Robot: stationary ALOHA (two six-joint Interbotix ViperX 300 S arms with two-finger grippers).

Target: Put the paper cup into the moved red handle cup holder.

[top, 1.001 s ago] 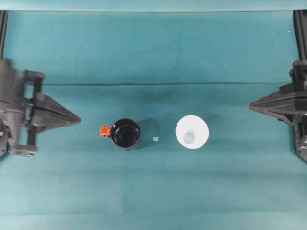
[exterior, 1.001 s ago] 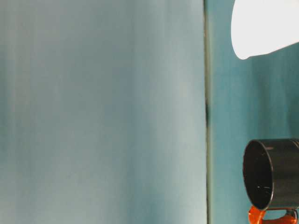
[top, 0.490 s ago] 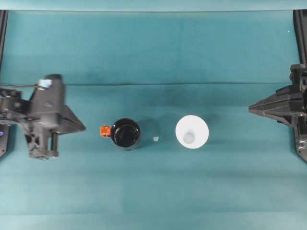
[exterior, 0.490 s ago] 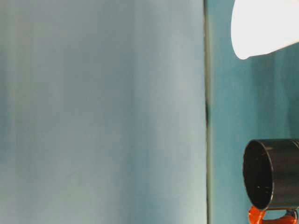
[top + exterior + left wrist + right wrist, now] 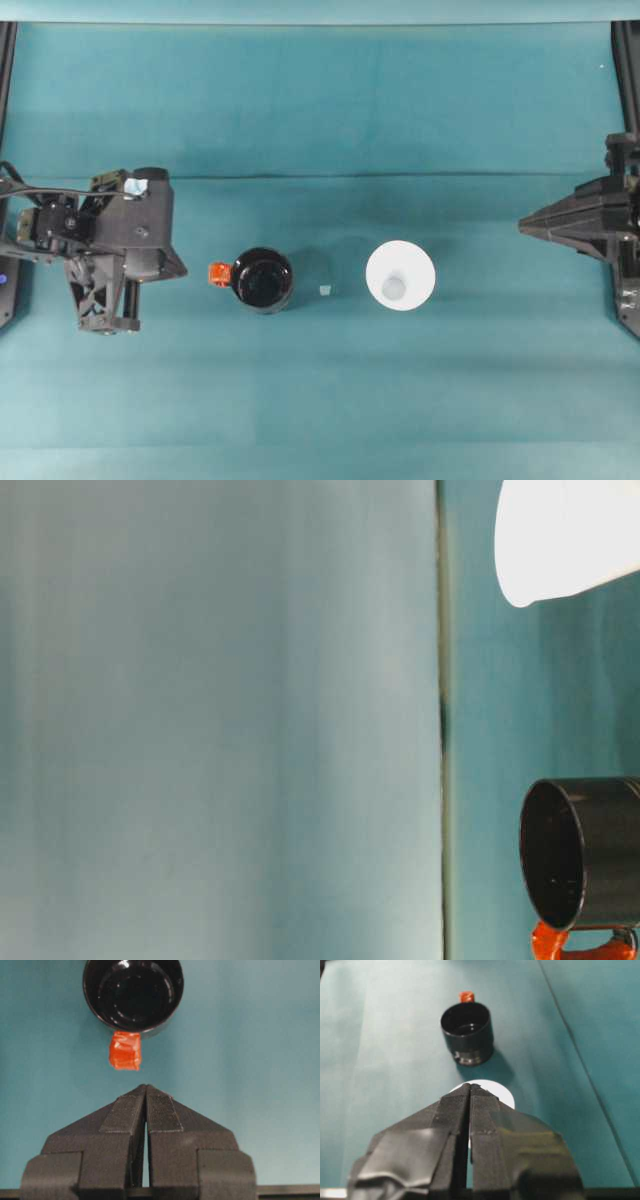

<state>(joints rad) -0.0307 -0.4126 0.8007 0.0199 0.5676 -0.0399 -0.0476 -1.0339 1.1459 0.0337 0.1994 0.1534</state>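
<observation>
The white paper cup (image 5: 400, 275) stands upright, mouth up, right of centre on the teal cloth. The red handle cup holder (image 5: 263, 280), glossy black and empty, stands to its left with its orange-red tab (image 5: 218, 274) pointing left. My left gripper (image 5: 185, 272) is shut just left of that tab, a small gap away. In the left wrist view its shut tips (image 5: 146, 1087) sit just short of the tab (image 5: 125, 1050) and holder (image 5: 133, 992). My right gripper (image 5: 522, 225) is shut at the right edge, well clear of the cup. Its fingers (image 5: 455, 1110) hide most of the cup (image 5: 501, 1094).
A small pale mark (image 5: 325, 290) lies on the cloth between holder and cup. A seam (image 5: 380, 176) runs across the cloth behind them. Black frame rails (image 5: 626, 60) stand at the far corners. Open cloth lies in front of and behind both objects.
My left arm has moved right toward the holder's handle and its wrist has rolled. The right arm, the cup and the holder have stayed put.
</observation>
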